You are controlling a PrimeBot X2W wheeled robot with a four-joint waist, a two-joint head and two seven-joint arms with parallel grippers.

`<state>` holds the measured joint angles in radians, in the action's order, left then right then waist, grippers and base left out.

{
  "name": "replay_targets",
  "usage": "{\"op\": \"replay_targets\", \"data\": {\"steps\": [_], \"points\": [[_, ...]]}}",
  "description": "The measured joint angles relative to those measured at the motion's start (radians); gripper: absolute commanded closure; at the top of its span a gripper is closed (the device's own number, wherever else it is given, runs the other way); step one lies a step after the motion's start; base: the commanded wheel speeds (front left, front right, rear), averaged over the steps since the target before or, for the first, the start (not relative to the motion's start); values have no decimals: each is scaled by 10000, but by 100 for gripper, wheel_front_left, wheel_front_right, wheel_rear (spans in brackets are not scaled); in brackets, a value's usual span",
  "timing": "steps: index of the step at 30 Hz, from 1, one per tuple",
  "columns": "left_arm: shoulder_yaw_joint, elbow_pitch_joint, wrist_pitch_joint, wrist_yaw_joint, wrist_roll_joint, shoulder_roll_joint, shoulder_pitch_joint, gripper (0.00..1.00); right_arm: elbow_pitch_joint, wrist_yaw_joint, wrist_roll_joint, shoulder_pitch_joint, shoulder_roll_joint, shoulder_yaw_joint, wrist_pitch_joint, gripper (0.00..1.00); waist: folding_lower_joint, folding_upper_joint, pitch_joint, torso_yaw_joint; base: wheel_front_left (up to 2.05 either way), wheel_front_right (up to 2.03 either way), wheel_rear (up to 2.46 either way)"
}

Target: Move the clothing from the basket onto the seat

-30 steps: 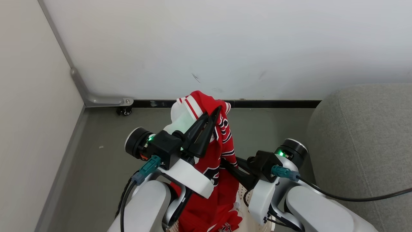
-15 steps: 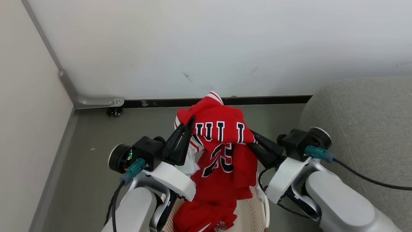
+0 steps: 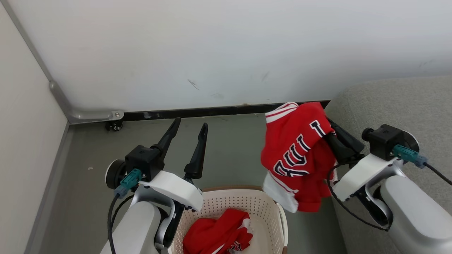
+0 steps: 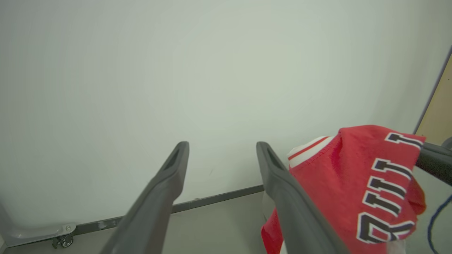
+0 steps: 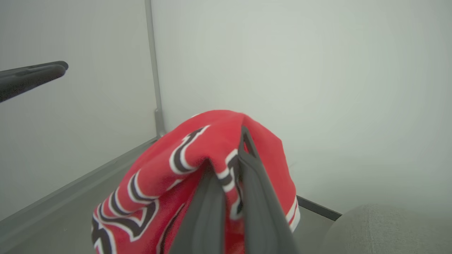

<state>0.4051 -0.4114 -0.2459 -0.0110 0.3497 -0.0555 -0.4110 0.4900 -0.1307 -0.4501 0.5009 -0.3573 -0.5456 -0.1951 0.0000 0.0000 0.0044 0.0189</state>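
A red jersey (image 3: 300, 155) with white trim and black-and-white letters hangs in the air from my right gripper (image 3: 333, 128), which is shut on its top fold. It hangs just right of the basket and beside the grey seat (image 3: 395, 102). In the right wrist view the fabric (image 5: 159, 176) drapes over the closed fingers (image 5: 254, 176). My left gripper (image 3: 190, 124) stands open and holds nothing, above the floor behind the basket (image 3: 229, 203). A second red garment (image 3: 219, 236) lies crumpled inside the cream basket. The left wrist view has the spread fingers (image 4: 169, 176) and the jersey (image 4: 356, 183) to their right.
A white wall with a black baseboard (image 3: 197, 113) runs behind. At the left corner a metal bracket with a small castor (image 3: 113, 125) sits on the grey floor (image 3: 88, 169). One finger of the left gripper (image 5: 31, 76) crosses the upper left of the right wrist view.
My left gripper has opened and let go of the jersey. The right gripper has carried the jersey out of the basket to the right, toward the seat. The head view has shifted.
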Motion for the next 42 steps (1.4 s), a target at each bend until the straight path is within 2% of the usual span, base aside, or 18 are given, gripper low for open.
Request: {"op": "replay_targets", "data": {"steps": [7,23,33,42], "points": [[-393,188,-8,-186,88,-19,24,0,-50,0,115,-468,-265,1028,-138,100,0,0,3,-229,0,0,0],[-550,593,-21,-199,100,12,403,0,-675,0,433,-2078,-75,2805,-257,100,0,0,-29,-1138,0,0,0],[-570,798,-23,-138,63,23,757,0,-1264,0,909,-2972,280,3363,-263,100,0,0,-66,-1850,0,0,0],[-767,968,-23,-138,-40,23,976,0,-1728,0,988,-3371,614,3421,-111,100,0,1,-88,-2473,0,0,0]]}}
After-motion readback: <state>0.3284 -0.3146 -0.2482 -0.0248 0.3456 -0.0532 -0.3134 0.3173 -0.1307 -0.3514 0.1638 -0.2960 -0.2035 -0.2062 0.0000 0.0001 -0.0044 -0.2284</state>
